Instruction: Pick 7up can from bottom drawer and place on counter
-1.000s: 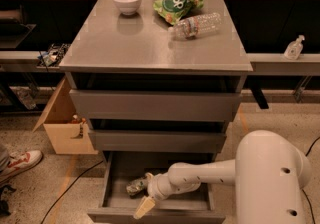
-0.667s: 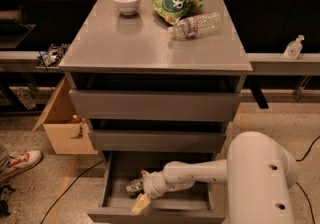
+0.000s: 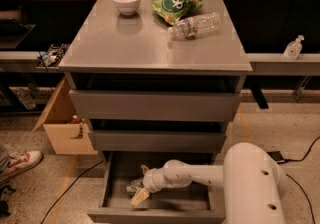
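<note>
The bottom drawer (image 3: 102,195) is pulled out at the foot of the grey cabinet. The 7up can (image 3: 133,187), silvery with green marks, lies on its floor left of centre. My gripper (image 3: 142,184) reaches into the drawer from the right and is open, with one finger (image 3: 140,197) in front of the can and the other behind it. The fingers straddle the can without visibly squeezing it. The counter (image 3: 150,43) is the cabinet's broad grey top, high above the drawer.
On the counter stand a white bowl (image 3: 126,2), a green snack bag (image 3: 178,5) and a clear water bottle (image 3: 195,25). Two closed drawers (image 3: 155,105) overhang the open one. A cardboard box (image 3: 62,128) and a shoe (image 3: 20,163) are at the left. My white arm base (image 3: 252,185) is at the lower right.
My gripper has moved left and a little deeper into the drawer, so its fingers now sit on either side of the can. The can has not moved.
</note>
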`<state>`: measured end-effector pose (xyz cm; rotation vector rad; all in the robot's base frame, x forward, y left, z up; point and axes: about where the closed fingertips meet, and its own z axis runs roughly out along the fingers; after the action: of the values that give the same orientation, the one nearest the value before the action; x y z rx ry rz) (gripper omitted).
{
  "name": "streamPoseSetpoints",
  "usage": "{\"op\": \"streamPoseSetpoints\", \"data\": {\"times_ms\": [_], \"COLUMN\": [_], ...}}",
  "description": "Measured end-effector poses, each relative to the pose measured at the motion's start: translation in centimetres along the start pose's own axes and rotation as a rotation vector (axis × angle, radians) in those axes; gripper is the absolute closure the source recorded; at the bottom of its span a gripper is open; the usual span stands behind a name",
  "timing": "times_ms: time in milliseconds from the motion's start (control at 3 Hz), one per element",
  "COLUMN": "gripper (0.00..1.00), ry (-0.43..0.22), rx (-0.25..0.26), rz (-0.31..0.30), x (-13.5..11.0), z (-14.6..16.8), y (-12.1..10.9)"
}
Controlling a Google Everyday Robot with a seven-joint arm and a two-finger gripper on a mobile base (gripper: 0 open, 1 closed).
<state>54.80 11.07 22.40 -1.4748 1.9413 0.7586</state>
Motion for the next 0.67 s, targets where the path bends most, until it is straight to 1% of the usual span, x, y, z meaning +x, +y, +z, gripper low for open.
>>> {"op": "streamPoseSetpoints", "data": {"times_ms": [333, 667], "gripper": [0.00, 0.00], "ry": [-0.015, -0.010], "rx": [0.007, 0.007], "rz": [0.017, 0.029], "x": [1.1, 2.1], "z": [1.3, 2.6], "y": [-2.1, -3.6]}}
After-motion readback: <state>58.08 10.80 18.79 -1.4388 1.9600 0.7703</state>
